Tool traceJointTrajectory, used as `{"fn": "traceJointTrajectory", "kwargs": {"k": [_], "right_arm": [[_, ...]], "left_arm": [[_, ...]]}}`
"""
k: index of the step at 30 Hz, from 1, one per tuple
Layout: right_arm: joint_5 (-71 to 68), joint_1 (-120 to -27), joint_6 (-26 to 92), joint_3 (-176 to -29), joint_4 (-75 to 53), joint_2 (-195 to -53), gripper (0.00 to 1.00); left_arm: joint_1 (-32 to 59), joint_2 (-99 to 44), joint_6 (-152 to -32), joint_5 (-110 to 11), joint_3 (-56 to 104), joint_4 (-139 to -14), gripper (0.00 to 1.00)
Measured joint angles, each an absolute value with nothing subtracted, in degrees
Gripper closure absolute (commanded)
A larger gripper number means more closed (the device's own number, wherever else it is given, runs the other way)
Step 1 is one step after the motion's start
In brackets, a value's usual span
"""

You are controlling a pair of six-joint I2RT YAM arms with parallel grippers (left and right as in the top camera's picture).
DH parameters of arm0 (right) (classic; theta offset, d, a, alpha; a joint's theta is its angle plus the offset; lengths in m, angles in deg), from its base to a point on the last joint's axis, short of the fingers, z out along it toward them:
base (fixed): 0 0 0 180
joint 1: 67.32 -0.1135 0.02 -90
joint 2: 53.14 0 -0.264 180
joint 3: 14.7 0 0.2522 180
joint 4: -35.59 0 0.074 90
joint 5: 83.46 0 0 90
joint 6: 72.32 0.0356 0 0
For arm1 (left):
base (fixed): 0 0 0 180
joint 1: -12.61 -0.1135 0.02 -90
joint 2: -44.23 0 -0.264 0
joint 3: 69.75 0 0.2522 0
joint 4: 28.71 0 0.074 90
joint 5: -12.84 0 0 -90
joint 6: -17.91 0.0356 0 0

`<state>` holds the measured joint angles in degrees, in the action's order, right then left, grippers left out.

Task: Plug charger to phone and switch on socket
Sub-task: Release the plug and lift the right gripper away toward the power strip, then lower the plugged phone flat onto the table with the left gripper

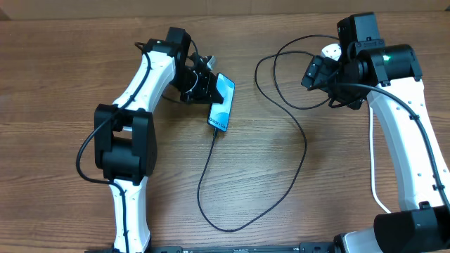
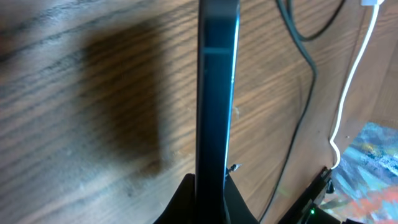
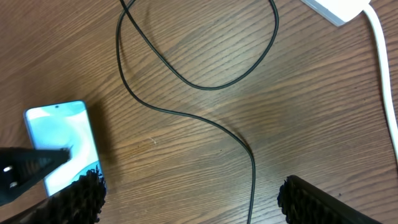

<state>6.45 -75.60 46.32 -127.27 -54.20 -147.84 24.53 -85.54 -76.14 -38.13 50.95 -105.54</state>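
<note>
The right gripper [image 3: 189, 196] hangs at the bottom of its wrist view, jaws spread wide and gripping nothing. The charger [image 3: 205, 88], a thin black cable, snakes across the table [image 3: 311, 124] beneath it. The left gripper [image 2: 208, 190] is clamped tight on the phone [image 2: 216, 93], seen edge-on. From overhead, the phone lies upper centre, screen lit, with the charger reaching its lower end. The socket [image 1: 330, 50] peeks out at upper right, beside the right arm.
</note>
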Motion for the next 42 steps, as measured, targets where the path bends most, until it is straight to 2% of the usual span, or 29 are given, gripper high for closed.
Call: {"fn": "traceJointTrajectory", "kwargs": {"k": [30,36,42], "right_arm": [[6.47,-75.60,46.19,-127.27,-53.78,-147.84,0.09],[6.49,-75.60,46.19,-127.27,-53.81,-147.84,0.08],[6.47,-75.62,46.17,-127.27,-53.81,-147.84,0.07]], "left_arm": [[25.30,-90.31,-76.05,-40.78,50.90,-106.28,0.93],[26.28,-90.31,-76.12,-43.73,50.86,-106.35,0.87],[26.89,-90.31,-76.08,-47.27,50.56,-106.35,0.68]]}}
